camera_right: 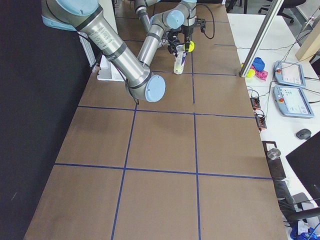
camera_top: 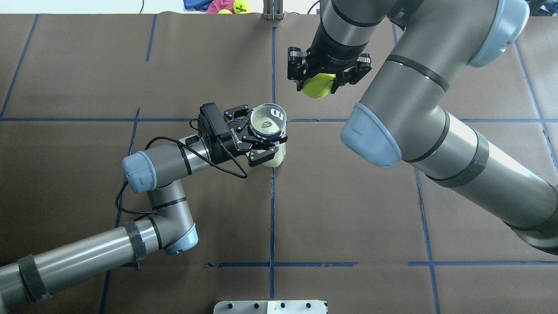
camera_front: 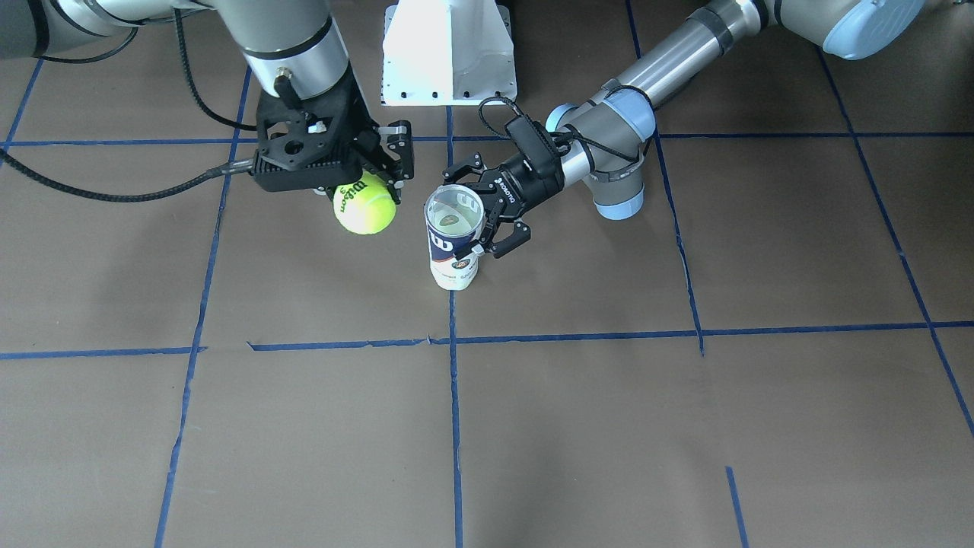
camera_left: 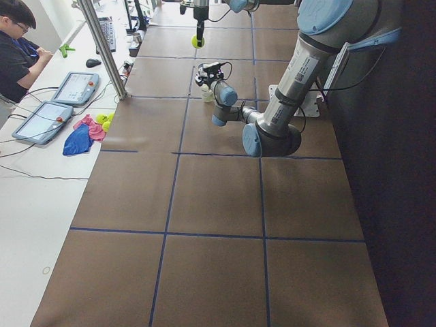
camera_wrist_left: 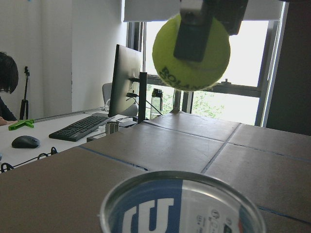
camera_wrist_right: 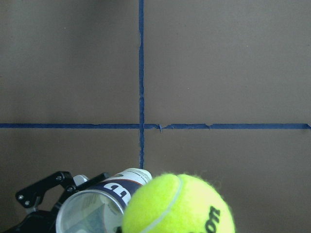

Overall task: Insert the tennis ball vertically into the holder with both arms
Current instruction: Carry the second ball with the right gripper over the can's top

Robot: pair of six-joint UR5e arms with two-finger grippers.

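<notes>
Right fingers point(camera_top: 298, 74) clamp tennis ball point(camera_top: 319, 85) above, beside open rim of holder point(camera_top: 281, 117); left fingers point(camera_top: 261, 157) clamp it upright.

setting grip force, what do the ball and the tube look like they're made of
The tennis ball: matte yellow-green felt, fuzzy nap visible along its outline; the core cannot be seen. The holder: seemingly clear glossy plastic, see-through near the rim, which catches light; navy and white print outside.
</notes>
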